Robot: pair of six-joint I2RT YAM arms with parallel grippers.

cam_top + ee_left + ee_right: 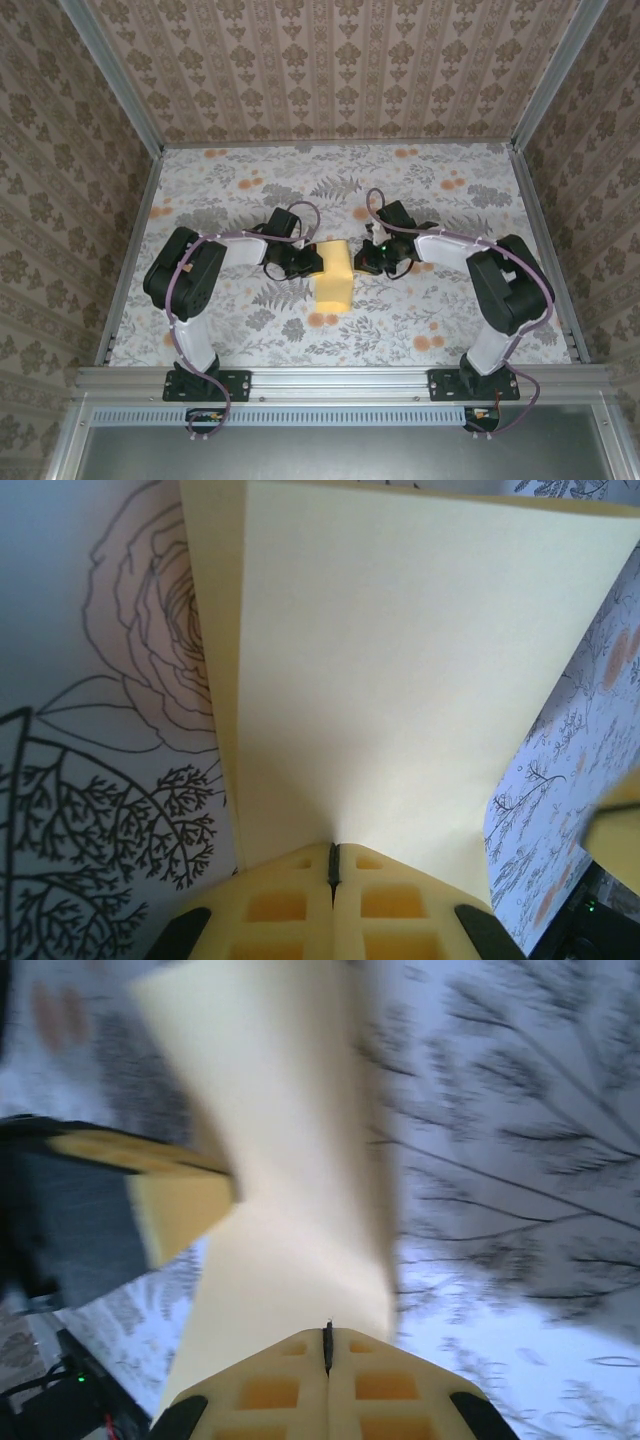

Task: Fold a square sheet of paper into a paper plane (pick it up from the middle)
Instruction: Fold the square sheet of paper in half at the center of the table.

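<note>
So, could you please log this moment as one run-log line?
left tool: shut on paper sheet | right tool: shut, empty | paper sheet: pinched by left tool only

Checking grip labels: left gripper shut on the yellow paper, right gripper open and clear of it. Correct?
Not quite: the right wrist view shows the right gripper shut, though clear of the yellow paper. The left gripper is as stated.

2 black-and-white arms (186, 272) carry lilac cables (176, 312) and yellow-fingered hands (333, 872).
</note>
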